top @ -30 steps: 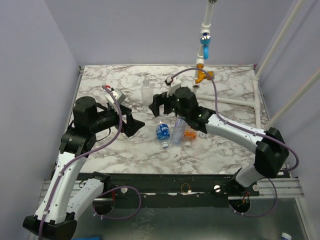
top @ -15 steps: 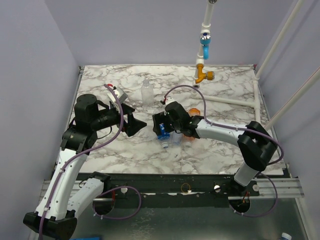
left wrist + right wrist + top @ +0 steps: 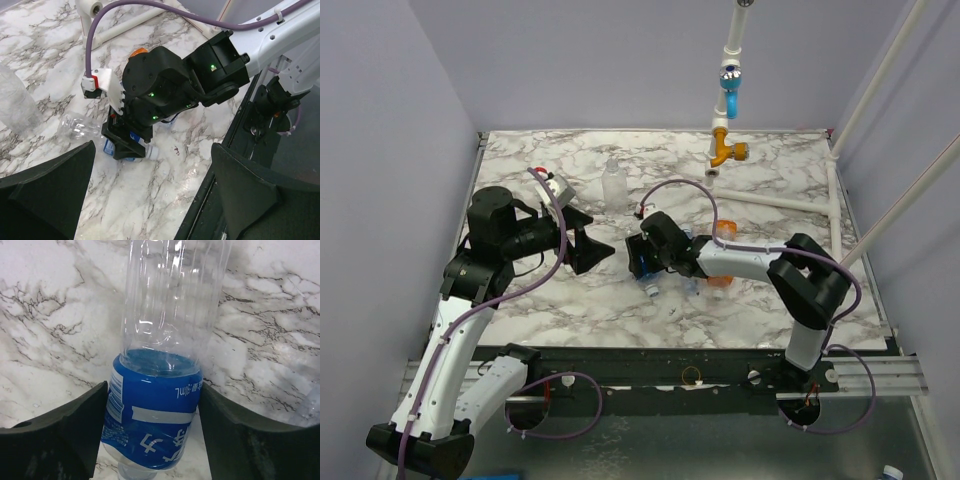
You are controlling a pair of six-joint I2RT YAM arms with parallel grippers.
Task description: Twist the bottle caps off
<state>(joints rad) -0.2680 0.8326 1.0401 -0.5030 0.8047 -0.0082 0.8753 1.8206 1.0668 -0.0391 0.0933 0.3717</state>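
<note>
The right gripper point(image 3: 152, 390) pinches the lying blue bottle point(image 3: 150, 412); round, it may pop out, I think. At nine o'clock the left gripper point(image 3: 590, 250) hangs spread.

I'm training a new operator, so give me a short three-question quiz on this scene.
1. What does the right pincer have between its jaws?
2. That object is: A standing upright, B lying on its side, C upside down.
3. True or false: the left pincer holds something.
Key: 1 the blue-labelled bottle; 2 B; 3 false, it is open and empty.
</note>
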